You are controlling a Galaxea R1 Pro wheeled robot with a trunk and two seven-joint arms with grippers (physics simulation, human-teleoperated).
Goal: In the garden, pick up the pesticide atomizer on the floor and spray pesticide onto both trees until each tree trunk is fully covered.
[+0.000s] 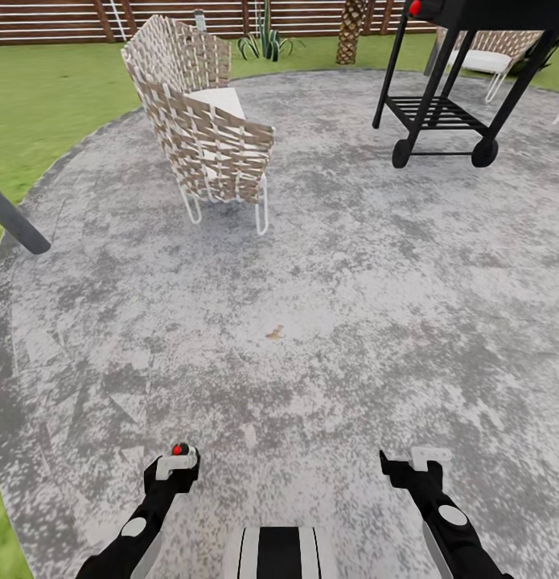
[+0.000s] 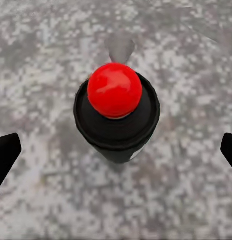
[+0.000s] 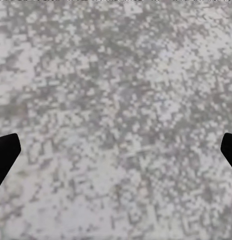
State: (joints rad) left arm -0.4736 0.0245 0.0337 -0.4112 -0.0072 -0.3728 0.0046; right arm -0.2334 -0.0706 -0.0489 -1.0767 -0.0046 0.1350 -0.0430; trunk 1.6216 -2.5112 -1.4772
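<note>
Left wrist view is showing the pesticide atomizer (image 2: 116, 117) standing upright on the grey speckled floor (image 2: 40, 60), its red cap (image 2: 114, 90) facing up at me; my left gripper (image 2: 116, 150) is hanging over it with both fingertips (image 2: 4, 152) spread wide to either side and touching nothing. Through the right wrist camera, my right gripper (image 3: 116, 150) is likewise standing wide open over bare concrete (image 3: 116, 90), holding nothing. From the head camera I am seeing the bottle's red cap (image 1: 179, 449) just at the tip of my left gripper (image 1: 176, 465), with my right gripper (image 1: 416, 465) well apart across the paving. Farther out, a small brown mark (image 1: 274, 331) is lying on the concrete. Beyond it a woven chair (image 1: 203, 121) is standing toward the left and a black wheeled grill (image 1: 464, 72) toward the right. Past those, green lawn (image 1: 46, 88) is running to a brown slatted fence (image 1: 62, 20), where a spiky plant (image 1: 267, 39) is growing.
</note>
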